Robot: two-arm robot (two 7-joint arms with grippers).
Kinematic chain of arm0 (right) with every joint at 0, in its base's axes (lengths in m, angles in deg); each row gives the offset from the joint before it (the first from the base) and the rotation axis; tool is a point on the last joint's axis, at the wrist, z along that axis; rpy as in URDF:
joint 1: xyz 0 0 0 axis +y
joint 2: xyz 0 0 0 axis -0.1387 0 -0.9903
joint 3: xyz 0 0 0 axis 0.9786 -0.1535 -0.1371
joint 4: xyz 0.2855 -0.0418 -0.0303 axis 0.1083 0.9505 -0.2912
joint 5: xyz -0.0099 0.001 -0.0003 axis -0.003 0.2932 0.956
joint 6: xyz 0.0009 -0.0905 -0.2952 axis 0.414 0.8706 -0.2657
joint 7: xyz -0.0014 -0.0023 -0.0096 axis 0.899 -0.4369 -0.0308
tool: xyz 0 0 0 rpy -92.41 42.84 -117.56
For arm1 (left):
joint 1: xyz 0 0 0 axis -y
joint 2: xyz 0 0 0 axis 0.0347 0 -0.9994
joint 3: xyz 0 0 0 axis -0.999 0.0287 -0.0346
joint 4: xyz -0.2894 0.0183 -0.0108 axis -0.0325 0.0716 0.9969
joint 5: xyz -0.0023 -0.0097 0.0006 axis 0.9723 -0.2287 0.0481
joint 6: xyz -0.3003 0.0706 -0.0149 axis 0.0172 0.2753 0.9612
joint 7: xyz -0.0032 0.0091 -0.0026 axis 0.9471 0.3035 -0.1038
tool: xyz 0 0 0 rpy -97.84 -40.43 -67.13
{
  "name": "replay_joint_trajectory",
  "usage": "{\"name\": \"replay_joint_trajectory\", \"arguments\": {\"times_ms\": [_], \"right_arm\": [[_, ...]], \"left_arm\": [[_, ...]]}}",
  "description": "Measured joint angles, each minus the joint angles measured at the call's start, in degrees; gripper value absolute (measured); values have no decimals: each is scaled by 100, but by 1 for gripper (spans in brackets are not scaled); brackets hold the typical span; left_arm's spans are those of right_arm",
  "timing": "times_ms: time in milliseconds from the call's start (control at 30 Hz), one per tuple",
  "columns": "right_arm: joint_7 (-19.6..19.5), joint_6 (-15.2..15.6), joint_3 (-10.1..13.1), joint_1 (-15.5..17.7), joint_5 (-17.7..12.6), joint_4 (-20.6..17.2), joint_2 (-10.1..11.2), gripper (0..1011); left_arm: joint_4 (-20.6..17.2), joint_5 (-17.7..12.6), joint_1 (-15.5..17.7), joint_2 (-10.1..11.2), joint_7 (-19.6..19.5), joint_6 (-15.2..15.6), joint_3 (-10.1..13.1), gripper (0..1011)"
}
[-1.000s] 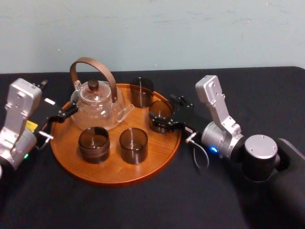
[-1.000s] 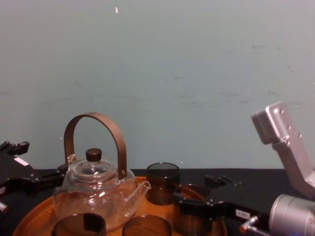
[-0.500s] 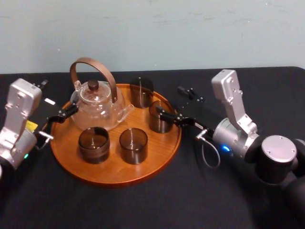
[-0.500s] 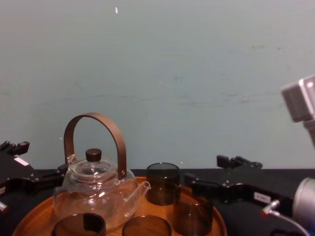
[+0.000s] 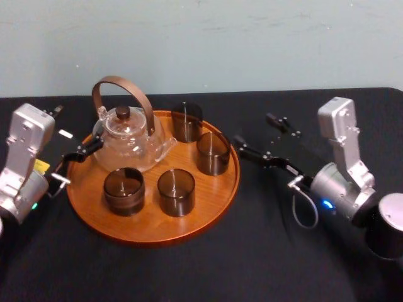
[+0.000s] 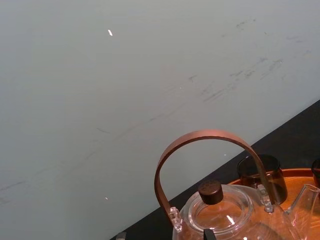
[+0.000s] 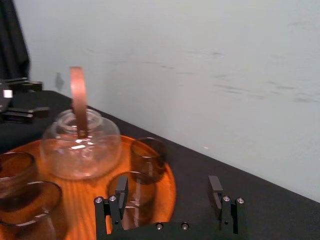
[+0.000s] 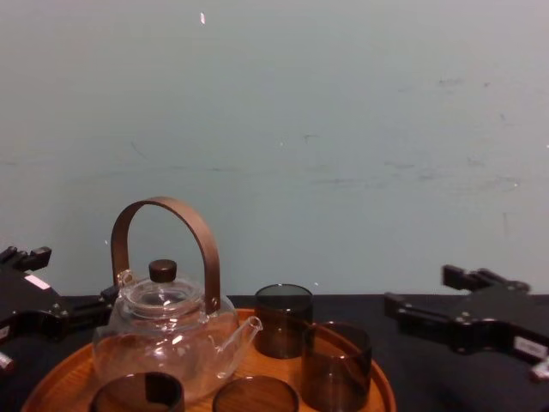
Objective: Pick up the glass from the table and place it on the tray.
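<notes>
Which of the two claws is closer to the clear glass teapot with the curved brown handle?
Left. The left gripper sits beside the clear glass teapot at the round wooden tray's left rim; the right gripper is beyond the tray's right rim, over the black table.

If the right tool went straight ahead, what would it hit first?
Probably the nearest glass on the tray; the open right tool faces it slightly off-centre, though depth is unclear.
</notes>
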Motion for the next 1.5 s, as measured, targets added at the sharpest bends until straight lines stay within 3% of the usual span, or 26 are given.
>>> {"name": "replay_joint_trajectory", "arguments": {"times_ms": [300, 567, 833, 1500], "right_arm": [[-253, -151, 303, 272, 113, -141, 129, 1002], [-309, -161, 487, 313, 147, -51, 118, 1002], [-418, -124, 540, 274, 281, 110, 54, 1002], [-387, -137, 522, 276, 258, 86, 69, 1002]], "left_arm": [[0, 0, 0, 0, 0, 0, 0, 1001], [0, 0, 0, 0, 0, 0, 0, 1001], [0, 0, 0, 0, 0, 0, 0, 1001], [0, 0, 0, 0, 0, 0, 0, 1001]]}}
